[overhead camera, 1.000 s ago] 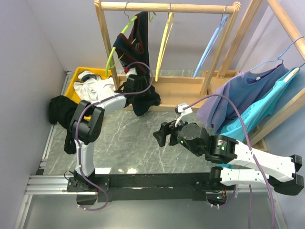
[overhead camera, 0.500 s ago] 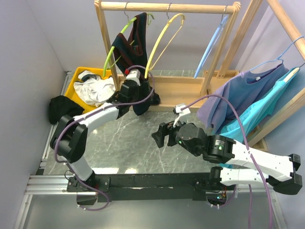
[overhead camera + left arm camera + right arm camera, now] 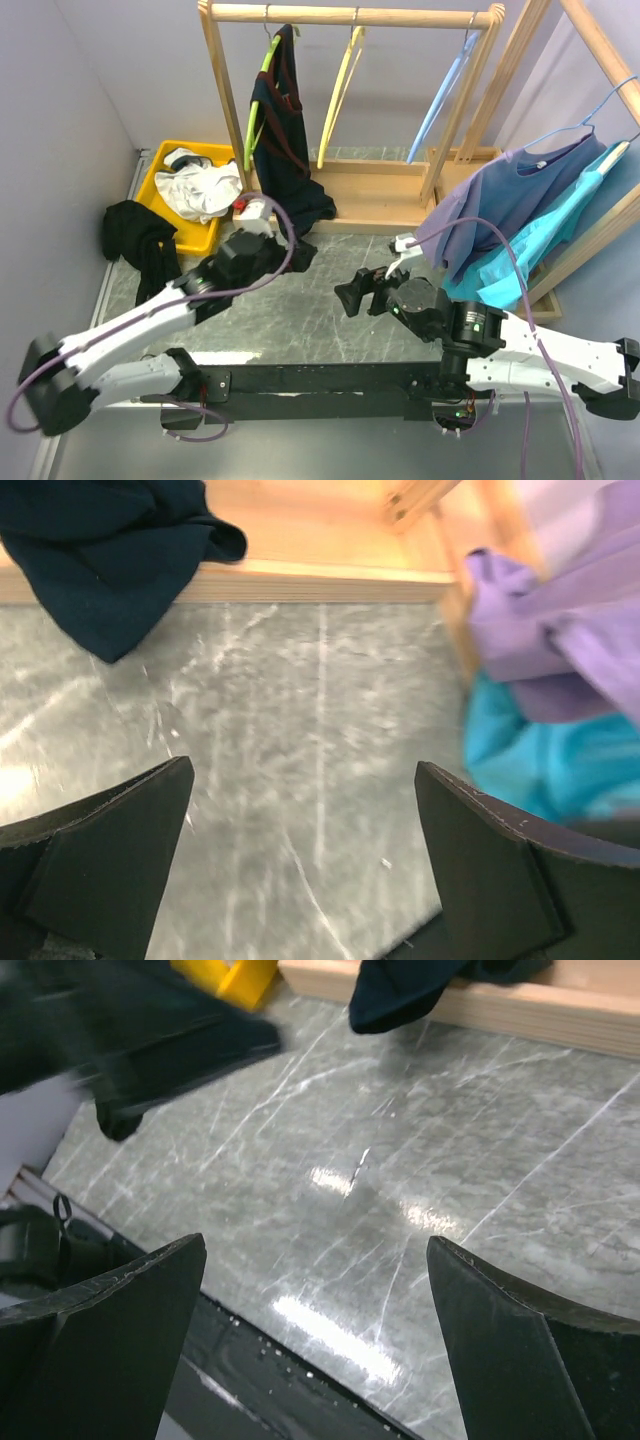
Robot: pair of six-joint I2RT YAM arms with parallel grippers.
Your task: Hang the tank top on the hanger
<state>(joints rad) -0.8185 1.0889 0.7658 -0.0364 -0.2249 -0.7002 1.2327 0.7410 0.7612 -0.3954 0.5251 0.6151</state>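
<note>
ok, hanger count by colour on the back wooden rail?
Lime-green hanger: 1, carrying the tank top
Yellow hanger: 1
Light blue hanger: 1
Total: 3

Three hangers up on the front rack (image 3: 350, 15): green hanger (image 3: 249, 135), yellow hanger (image 3: 337, 100), blue hanger (image 3: 438, 100). Five garments: tank top (image 3: 280, 150), white garment (image 3: 200, 185), black garment (image 3: 135, 235), purple garment (image 3: 490, 200), teal garment (image 3: 540, 230). One bin (image 3: 155, 175). Side rack (image 3: 600, 45) makes two racks. Left arm (image 3: 130, 325), right arm (image 3: 540, 345): two.
</note>
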